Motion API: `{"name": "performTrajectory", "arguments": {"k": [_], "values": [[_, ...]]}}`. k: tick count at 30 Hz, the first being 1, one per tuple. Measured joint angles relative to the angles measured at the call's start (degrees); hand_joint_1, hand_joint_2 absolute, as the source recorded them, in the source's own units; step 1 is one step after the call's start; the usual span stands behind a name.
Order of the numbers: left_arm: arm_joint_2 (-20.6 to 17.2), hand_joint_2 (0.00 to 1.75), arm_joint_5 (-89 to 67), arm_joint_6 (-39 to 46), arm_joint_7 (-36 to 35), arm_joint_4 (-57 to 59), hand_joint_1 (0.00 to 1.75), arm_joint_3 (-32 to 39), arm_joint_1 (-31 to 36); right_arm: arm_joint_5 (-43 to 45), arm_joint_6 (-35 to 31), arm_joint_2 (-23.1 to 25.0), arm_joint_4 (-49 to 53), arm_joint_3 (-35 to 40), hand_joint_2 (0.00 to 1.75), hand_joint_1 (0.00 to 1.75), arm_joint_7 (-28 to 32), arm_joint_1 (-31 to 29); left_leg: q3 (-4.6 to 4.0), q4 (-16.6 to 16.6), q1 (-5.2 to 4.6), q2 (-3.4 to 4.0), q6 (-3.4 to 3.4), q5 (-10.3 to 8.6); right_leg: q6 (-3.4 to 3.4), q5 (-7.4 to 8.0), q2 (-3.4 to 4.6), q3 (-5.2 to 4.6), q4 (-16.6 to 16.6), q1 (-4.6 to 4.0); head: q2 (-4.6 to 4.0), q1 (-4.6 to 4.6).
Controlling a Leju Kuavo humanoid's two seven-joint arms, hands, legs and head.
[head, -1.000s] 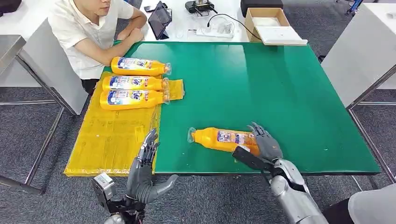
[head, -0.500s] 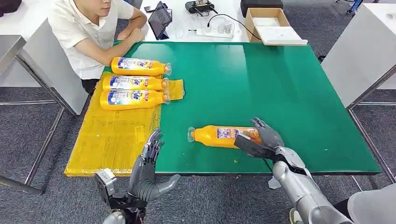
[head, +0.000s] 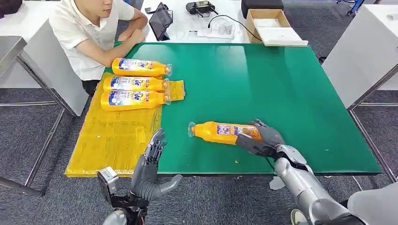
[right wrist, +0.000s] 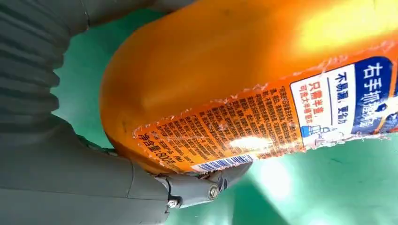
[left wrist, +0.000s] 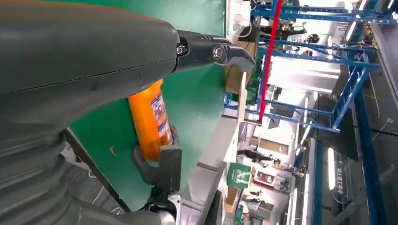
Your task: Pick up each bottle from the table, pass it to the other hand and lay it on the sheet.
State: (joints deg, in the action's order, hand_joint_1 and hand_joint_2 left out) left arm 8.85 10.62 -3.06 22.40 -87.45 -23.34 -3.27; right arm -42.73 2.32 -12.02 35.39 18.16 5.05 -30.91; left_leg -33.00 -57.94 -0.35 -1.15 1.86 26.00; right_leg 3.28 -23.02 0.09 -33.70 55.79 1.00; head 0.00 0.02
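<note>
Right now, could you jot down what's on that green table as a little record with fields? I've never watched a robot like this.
Table: green top
Sheet: yellow sheet over the table's left side
Bottles on sheet: three orange bottles, lying side by side at the far end
Bottle in play: fourth orange bottle, lying on the green top
Right hand: right hand grips that bottle's base end
Left hand: left hand held up at the table's near edge, fingers apart, holding nothing
Person: seated at the far left corner
</note>
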Motion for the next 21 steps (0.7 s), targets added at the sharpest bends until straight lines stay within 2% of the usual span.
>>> {"name": "performTrajectory", "arguments": {"k": [10, 21], "values": [[0.0, 1.75, 0.3, 0.0, 0.1, 0.5, 0.0, 0.0, 0.5, 1.8, -1.8, 0.3, -1.9, 0.1, 1.75, 1.75, 4.5, -0.3, 0.1, 0.0, 0.01, 0.02, 0.0, 0.0, 0.0, 0.0, 0.0, 0.1, 0.0, -0.01, 0.0, 0.0], [0.0, 1.75, 0.6, 0.0, 0.2, 0.5, 0.0, 0.0, 0.5, 2.0, -1.9, 0.5, -2.1, 0.1, 1.75, 1.75, 4.8, -0.1, 0.12, 0.0, 0.01, 0.02, 0.0, 0.0, 0.0, 0.0, 0.0, 0.12, 0.0, -0.01, 0.0, 0.0]]}}
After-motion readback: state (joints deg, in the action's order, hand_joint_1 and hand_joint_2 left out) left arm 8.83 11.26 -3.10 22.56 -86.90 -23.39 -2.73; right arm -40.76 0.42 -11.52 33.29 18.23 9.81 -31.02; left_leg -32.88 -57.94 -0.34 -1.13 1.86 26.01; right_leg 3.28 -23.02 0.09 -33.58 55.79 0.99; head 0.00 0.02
